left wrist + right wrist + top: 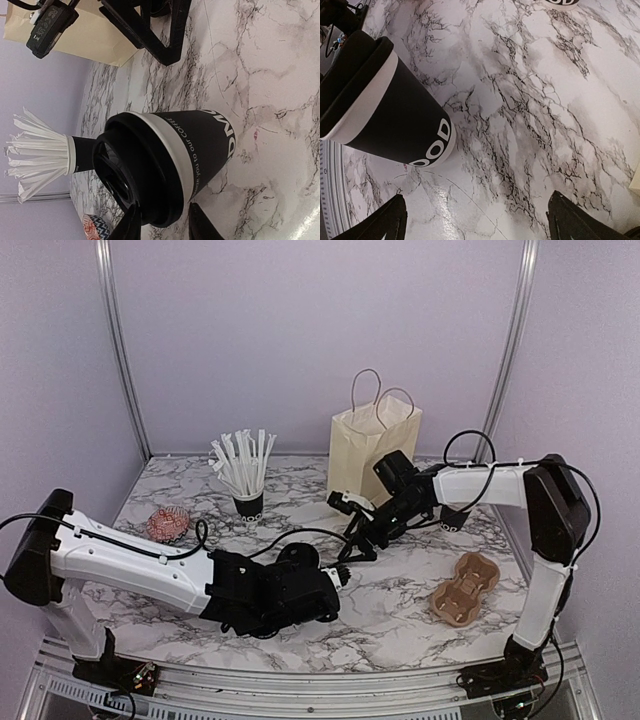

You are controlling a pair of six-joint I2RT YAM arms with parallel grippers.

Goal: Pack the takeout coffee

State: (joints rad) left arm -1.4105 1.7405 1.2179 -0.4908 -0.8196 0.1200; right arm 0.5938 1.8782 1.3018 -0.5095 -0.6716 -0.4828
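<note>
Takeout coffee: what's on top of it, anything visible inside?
A black plastic lid sits on the takeout coffee, seated over the rim. The lid covers the opening fully, so whatever is inside the cup cannot be seen.

We see a marble table (400, 620) carrying the takeout coffee (395, 120) near, straw cup (247, 502) and paper bag (365, 450) far, cup carrier (465, 588) right.

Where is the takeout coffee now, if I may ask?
In the left wrist view, the takeout coffee stands on the table just beyond the left gripper's fingers, straw cup behind.
</note>
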